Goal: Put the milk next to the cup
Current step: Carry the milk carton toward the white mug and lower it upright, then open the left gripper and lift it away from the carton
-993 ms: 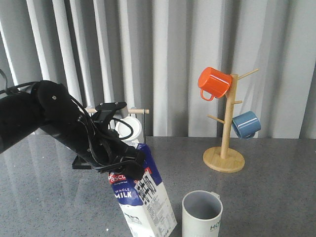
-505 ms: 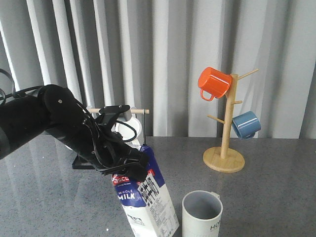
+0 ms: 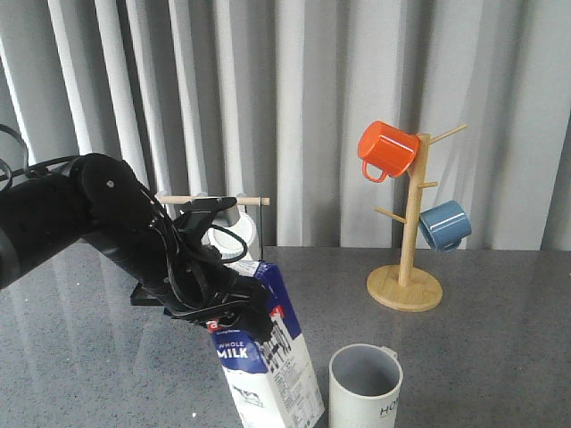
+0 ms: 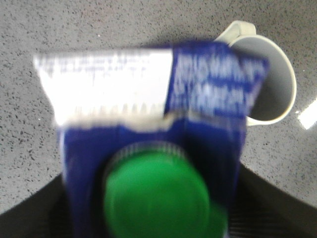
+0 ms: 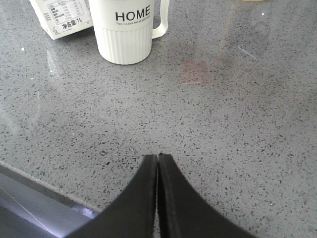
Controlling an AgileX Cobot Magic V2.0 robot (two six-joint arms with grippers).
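The milk [image 3: 268, 366] is a blue and white gable-top carton, tilted, low at the front of the table just left of the cup [image 3: 365, 385]. My left gripper [image 3: 234, 308] is opening around the carton's top. In the left wrist view the carton [image 4: 148, 99] and its green cap [image 4: 156, 196] fill the picture, with the cup's rim [image 4: 277, 84] beside it. In the right wrist view the ribbed "HOME" cup [image 5: 125, 29] stands beside the carton's white base [image 5: 62, 17]. My right gripper [image 5: 158, 157] is shut and empty, over bare table short of the cup.
A wooden mug tree [image 3: 407, 259] with an orange mug [image 3: 386, 150] and a blue mug [image 3: 444, 225] stands at the right back. A rack with a white mug [image 3: 234, 234] sits behind my left arm. The grey table's front edge [image 5: 29, 183] lies close to my right gripper.
My left gripper has moved the milk a little down and to the right, closer to the cup. The cup and the mug tree have not moved.
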